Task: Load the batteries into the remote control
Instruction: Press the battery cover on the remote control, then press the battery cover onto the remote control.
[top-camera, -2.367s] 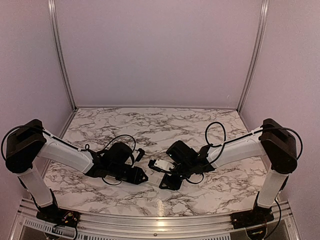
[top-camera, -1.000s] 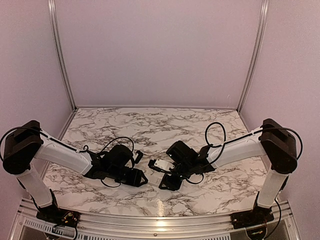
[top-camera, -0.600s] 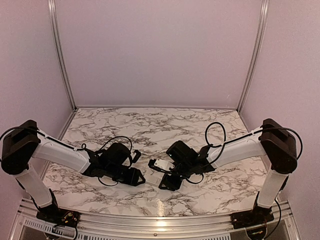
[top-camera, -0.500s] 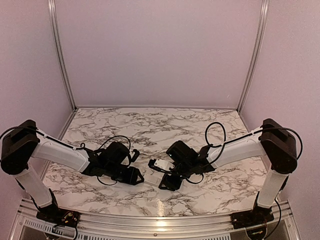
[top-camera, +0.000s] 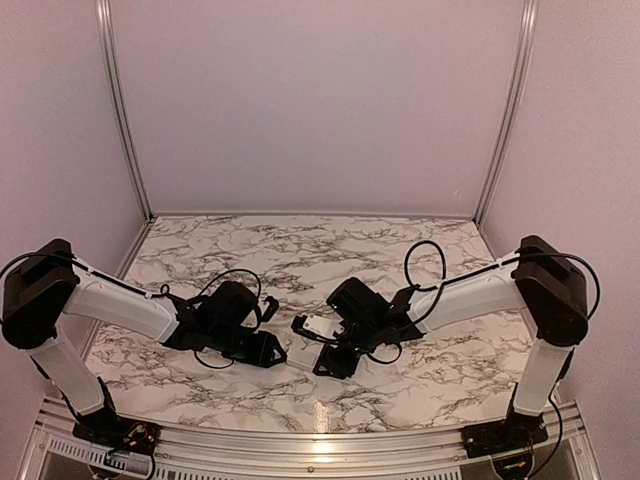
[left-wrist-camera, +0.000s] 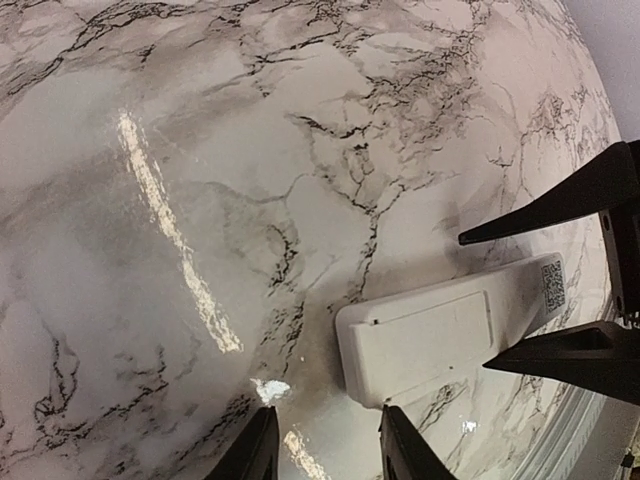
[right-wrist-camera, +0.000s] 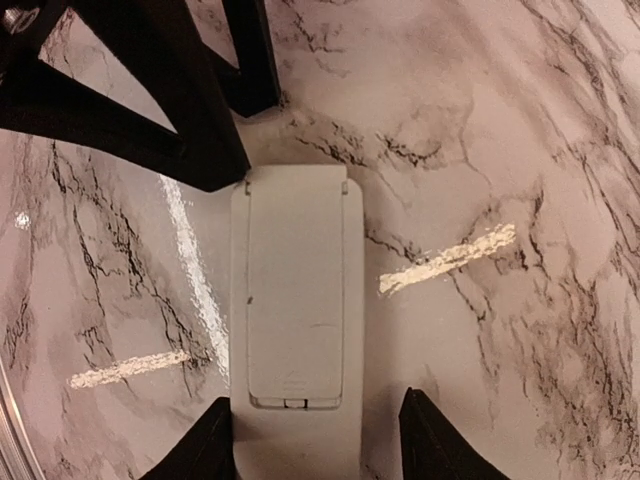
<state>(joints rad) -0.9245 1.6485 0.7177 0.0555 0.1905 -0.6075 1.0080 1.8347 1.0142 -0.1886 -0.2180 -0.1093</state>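
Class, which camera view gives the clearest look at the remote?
The right wrist view. The remote lies lengthwise in mid-frame, back face up, large and sharp. The left wrist view shows it smaller and slanted, towards the lower right. In the top view it is too small to make out between the arms.

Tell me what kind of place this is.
Probably a robot test cell: plain walls between aluminium posts, a marble-print table, two arms bolted at its near edge.

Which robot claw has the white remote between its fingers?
The right gripper: the slim white plastic remote lies between its fingers, not the left gripper's.
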